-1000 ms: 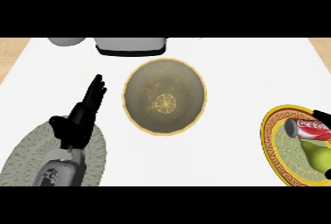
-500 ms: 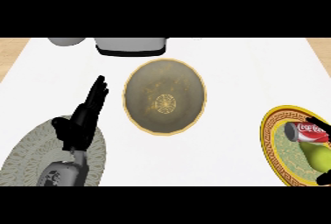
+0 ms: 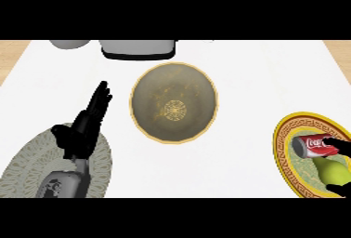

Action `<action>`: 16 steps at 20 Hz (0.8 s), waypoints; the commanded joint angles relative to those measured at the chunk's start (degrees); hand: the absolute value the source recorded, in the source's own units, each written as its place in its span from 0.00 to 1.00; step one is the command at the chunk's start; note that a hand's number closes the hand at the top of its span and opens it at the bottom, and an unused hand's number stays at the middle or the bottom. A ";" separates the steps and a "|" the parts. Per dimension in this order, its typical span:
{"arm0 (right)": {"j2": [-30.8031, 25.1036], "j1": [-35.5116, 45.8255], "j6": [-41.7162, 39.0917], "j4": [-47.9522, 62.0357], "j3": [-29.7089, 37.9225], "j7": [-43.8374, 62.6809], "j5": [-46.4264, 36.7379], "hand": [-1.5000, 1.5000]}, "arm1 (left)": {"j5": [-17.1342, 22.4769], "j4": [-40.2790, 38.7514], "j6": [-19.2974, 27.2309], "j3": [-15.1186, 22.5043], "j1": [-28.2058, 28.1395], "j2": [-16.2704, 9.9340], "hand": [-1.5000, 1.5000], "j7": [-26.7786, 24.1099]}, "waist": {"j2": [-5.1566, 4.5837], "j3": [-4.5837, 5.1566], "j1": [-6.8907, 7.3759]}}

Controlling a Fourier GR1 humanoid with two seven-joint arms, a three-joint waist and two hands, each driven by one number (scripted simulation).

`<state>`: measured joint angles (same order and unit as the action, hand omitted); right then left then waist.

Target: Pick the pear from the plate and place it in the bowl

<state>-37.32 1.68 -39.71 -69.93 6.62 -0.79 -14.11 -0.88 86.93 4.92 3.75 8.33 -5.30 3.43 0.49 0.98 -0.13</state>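
Right hand (image 3: 341,148) mostly cut off; fingers' state impossible to tell, dark tips beside pear (image 3: 334,172) and can (image 3: 314,145). Left hand (image 3: 86,122) fingers straight, together.

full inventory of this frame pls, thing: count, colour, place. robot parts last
Gold-rimmed olive bowl with gold centre emblem: 1, counter middle.
Yellow-rimmed patterned plate: 1, right edge, cut off by the frame.
Green pear: 1, on that plate, near side.
Red soda can: 1, lying on its side on the same plate, behind the pear.
Grey-green patterned round mat: 1, lower left, partly under the left forearm.
Grey objects: 2, far edge, cut off; kind unclear.
White counter: 1.
Left hand: black, fingers straight, left of the bowl.
Right hand: black, only fingertips show around the pear.
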 commanded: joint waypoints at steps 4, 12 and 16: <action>1.96 -0.79 -3.27 1.86 -0.99 -3.53 -0.14 1.00 | -1.65 -1.34 0.95 0.73 0.27 1.45 0.50 -1.06 | -0.54 -0.98 0.04; 23.46 -0.64 3.11 -25.75 -18.06 -4.49 0.10 1.00 | -0.96 0.22 0.17 0.97 -0.49 0.95 0.50 1.60 | 0.89 -0.83 1.00; 36.57 0.78 11.21 -32.20 -29.88 -4.09 -2.93 1.00 | -1.76 -0.71 0.23 1.50 -0.31 1.00 0.50 0.71 | 0.62 -0.90 1.01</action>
<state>-11.73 1.87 -34.30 -95.42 -13.08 -4.39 -14.90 -2.06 87.04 5.06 4.92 8.05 -4.31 4.41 1.19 0.28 0.90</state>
